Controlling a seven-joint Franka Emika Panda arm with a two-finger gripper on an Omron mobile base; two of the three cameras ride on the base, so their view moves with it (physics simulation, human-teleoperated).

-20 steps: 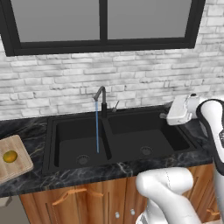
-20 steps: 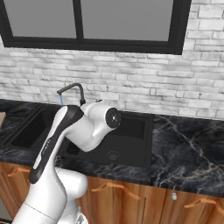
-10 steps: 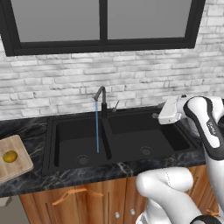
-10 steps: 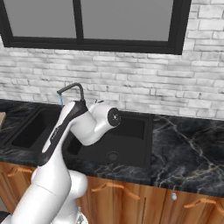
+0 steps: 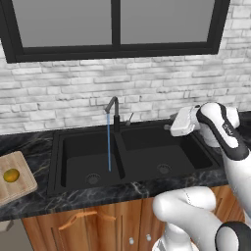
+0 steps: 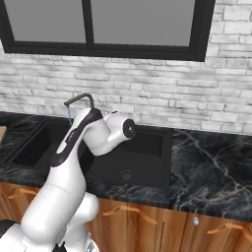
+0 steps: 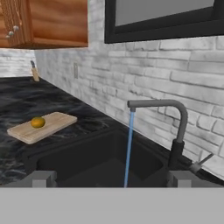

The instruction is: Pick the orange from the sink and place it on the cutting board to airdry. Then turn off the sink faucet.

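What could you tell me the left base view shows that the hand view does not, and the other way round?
The left base view alone shows both basins of the sink with a round drain in each, the wooden cabinet fronts below the counter, and the arm's white hand over the right basin. The hand view alone shows a wooden wall cabinet and a small object far down the counter. Both show the orange on the cutting board, the sink faucet with its blue stream running, and the brick wall.

No readable text, no labels, no brand marks except on the robot's arm, no numbers on any surface
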